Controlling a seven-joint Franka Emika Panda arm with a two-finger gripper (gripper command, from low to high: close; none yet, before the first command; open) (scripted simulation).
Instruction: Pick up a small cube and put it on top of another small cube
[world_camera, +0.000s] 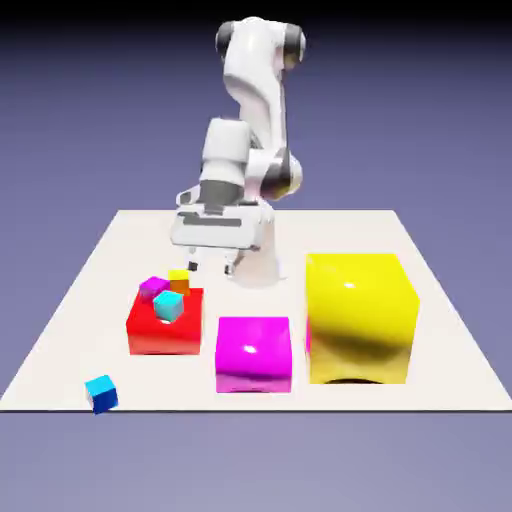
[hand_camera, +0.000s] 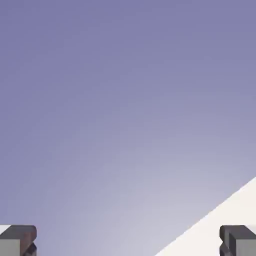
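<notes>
We view the table from outside, taking left and right as the exterior view gives them. The gripper hangs above the table, left of the middle, fingers slanting down, spread wide, nothing between them. From the hand view we note the two fingertips well apart at the bottom edge, with blue-violet backdrop filling most of the rest and a pale wedge of table at lower right.

The small blue cube, bright on top and darker on its sides, sits at the near left, right at the table's near edge, well apart from the gripper. We cannot tell whether it overhangs.

Farther in, still on the left, we see a red block. Three tiny cubes show at its top: magenta on the left, yellow at the far side, pale cyan nearest us. We cannot tell which of them touch. A magenta block stands near the middle; right of it, a large yellow block, a pink sliver showing at its left side.
</notes>
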